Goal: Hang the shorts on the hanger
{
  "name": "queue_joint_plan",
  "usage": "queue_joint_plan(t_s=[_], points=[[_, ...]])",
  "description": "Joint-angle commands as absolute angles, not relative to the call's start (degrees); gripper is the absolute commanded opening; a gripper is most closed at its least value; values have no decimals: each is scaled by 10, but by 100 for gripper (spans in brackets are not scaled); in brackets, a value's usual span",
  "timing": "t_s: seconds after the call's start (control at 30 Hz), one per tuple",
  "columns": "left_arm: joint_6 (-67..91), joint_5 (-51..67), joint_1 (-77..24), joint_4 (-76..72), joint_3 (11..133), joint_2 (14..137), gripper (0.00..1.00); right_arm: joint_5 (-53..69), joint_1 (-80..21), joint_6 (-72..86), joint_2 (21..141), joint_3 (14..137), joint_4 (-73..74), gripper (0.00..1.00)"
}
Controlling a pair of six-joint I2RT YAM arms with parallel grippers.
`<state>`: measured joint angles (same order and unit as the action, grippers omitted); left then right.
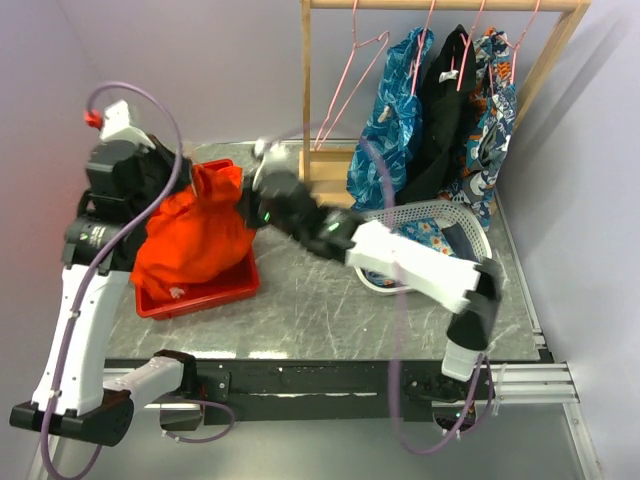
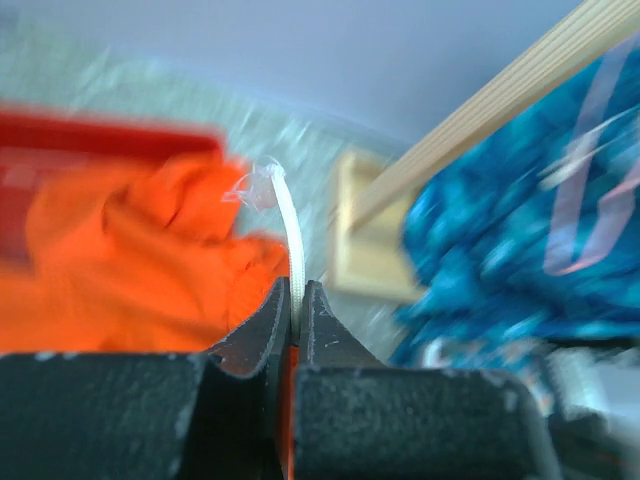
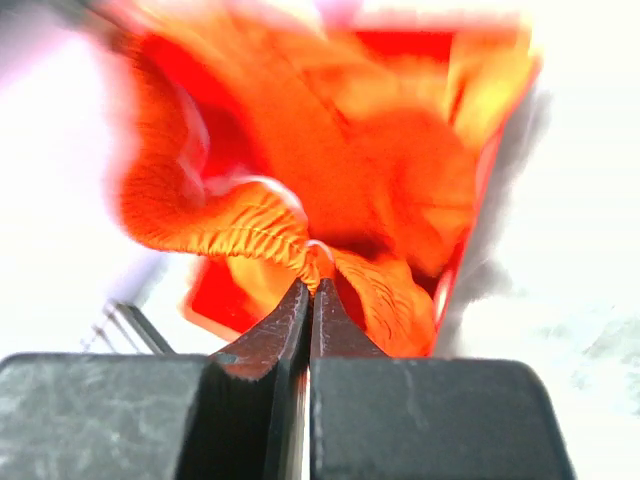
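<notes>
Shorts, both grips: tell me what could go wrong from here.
1. The left gripper pinches only the cream drawstring, not cloth; the cord may slide out or slip when lifted.
2. The right gripper holds just a thin fold of the shorts; the bunched bulk could pull free.
3. The hanger hangs close to blue garments; it could snag them.

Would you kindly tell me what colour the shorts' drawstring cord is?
The cord is cream white against the orange-red shorts; clearest in the left wrist view.
</notes>
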<state>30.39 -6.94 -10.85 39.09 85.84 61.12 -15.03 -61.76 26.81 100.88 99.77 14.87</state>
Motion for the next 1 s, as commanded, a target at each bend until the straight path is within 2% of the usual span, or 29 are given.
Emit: queue_joint_plan(t_s=[0.0, 0.03, 0.13, 0.17, 0.2, 0.23, 0.27, 0.33, 0.37, 0.43, 0.47, 0.53, 0.57, 0.63, 0.73, 0.8, 0.97], points=[[332, -43, -110, 302, 929, 597, 5, -174, -621, 124, 927, 1188, 272, 0], [336, -33, -110, 288, 931, 593, 7, -168, -621, 110, 927, 1216, 293, 0], [345, 20, -110, 264, 913, 577, 22, -156, -621, 71, 920, 1312, 370, 0], [349, 27, -110, 255, 904, 572, 40, -144, -621, 66, 912, 1321, 390, 0], [351, 36, -110, 253, 884, 569, 47, -135, -621, 62, 903, 1311, 395, 0], [352, 41, -110, 254, 875, 562, 54, -123, -621, 66, 875, 1293, 399, 0], [351, 37, -110, 262, 866, 558, 67, -103, -624, 69, 860, 1235, 398, 0], [347, 19, -110, 272, 839, 551, 76, -98, -639, 75, 807, 1145, 385, 0], [340, 16, -110, 278, 832, 550, 78, -107, -663, 79, 788, 1037, 375, 0], [332, 21, -110, 293, 802, 548, 77, -133, -688, 106, 739, 930, 331, 0], [328, 45, -110, 295, 789, 548, 75, -140, -715, 119, 724, 826, 297, 0], [318, 88, -110, 294, 745, 550, 71, -170, -738, 172, 693, 735, 270, 0], [309, 123, -111, 298, 727, 553, 66, -177, -746, 191, 684, 659, 252, 0], [310, 147, -113, 296, 667, 553, 61, -210, -772, 249, 656, 565, 233, 0], [311, 127, -154, 283, 587, 548, 55, -226, -789, 315, 610, 479, 210, 0], [308, 59, -219, 293, 564, 554, 55, -224, -792, 350, 581, 443, 196, 0], [294, -16, -326, 324, 566, 607, 52, -225, -798, 401, 563, 380, 187, 0]])
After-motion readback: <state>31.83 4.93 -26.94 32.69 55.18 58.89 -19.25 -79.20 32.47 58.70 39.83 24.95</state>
